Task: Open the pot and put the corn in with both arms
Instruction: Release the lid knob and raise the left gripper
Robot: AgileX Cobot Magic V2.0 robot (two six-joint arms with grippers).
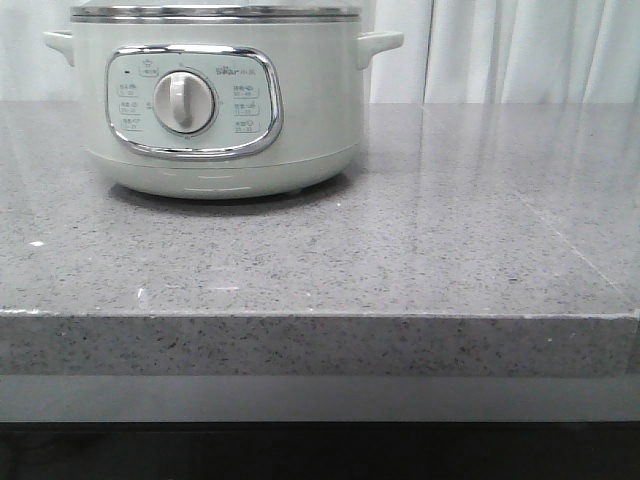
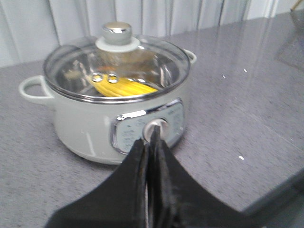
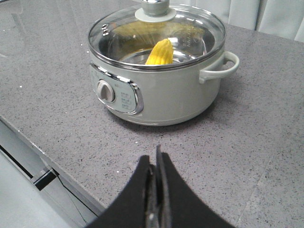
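In the front view the pot [image 1: 220, 100] fills the upper left of the frame, its top cut off by the upper edge, and it sits on the grey speckled counter [image 1: 450, 230] with its control panel and dial [image 1: 183, 101] facing the camera; pale curtains [image 1: 520, 50] hang behind at the upper right. Neither arm shows in that view. In the left wrist view the pot [image 2: 114, 109] stands left of centre with a glass lid [image 2: 116, 64] seated on its rim, and the corn [image 2: 124, 87] lies inside, visible through the glass. The left gripper [image 2: 153, 142] rises from the bottom centre, its fingers pressed together with nothing between them. In the right wrist view the lidded pot [image 3: 161, 76] occupies the upper middle, and the corn [image 3: 160, 52] leans inside it. The right gripper [image 3: 156, 164] at the bottom centre is likewise closed and empty, apart from the pot.
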